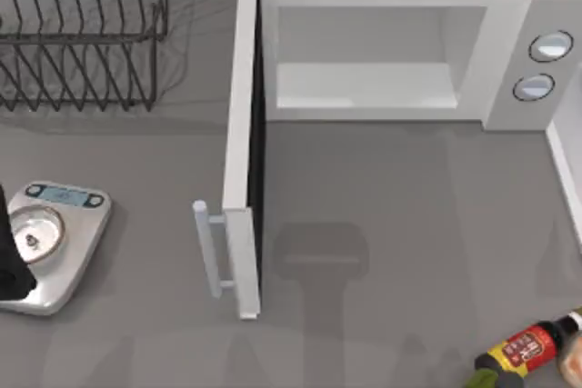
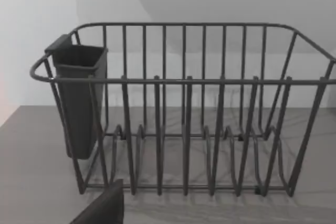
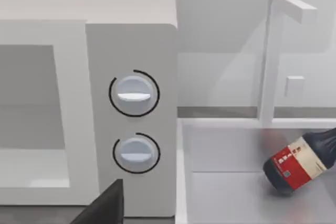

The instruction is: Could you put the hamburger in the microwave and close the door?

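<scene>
Jaws on either arm are not shown plainly enough: released or clenched, I cannot tell. At the far left of the top view, the dark left arm (image 1: 11, 252) stands over a silver kitchen scale with a round pan and a blue display (image 1: 55, 243). Behind the scale, at the back left of the grey surface (image 1: 391, 224), stands a dark wire dish rack (image 1: 82, 34). The left wrist view faces this rack and adds a dark grey cutlery cup (image 2: 79, 103) hung on one end of it.

Further right, the tall white door with a dark inner face and a pale bar handle (image 1: 241, 161) is swung wide open. It juts forward, edge-on, between the scale and the ground before the cavity. The large white boxy microwave (image 1: 382, 52) sits at the back, its pale grey cavity open to the front. Its two round silvery knobs (image 1: 543, 65) are on the right panel, seen large in the right wrist view.

At the front right lies a dark bottle with a red label (image 1: 523, 352). The right wrist view shows another on its side on a white tray-like floor (image 3: 226, 192) just beside the microwave. A pale rounded shape (image 1: 576, 361) touches the corner near the bottle; whether it is the hamburger I cannot tell.
</scene>
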`<action>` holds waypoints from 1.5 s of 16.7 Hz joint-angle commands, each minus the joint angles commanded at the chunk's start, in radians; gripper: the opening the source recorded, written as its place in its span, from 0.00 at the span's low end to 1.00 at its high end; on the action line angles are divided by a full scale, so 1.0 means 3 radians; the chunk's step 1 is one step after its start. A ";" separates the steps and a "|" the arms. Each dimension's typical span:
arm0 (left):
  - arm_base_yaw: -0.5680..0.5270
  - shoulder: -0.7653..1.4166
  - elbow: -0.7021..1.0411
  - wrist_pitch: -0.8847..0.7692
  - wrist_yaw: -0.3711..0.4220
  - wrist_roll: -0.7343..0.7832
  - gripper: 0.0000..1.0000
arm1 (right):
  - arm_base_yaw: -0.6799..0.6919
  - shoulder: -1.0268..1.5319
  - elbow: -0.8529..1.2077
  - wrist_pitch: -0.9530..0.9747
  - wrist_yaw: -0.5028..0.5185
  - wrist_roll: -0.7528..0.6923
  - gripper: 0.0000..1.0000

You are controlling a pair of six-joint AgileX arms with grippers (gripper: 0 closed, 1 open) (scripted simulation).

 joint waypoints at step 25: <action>0.0000 0.0000 0.0000 0.0000 0.0000 0.0000 1.00 | 0.0796 0.4321 0.2411 -0.3324 0.0000 -0.2594 1.00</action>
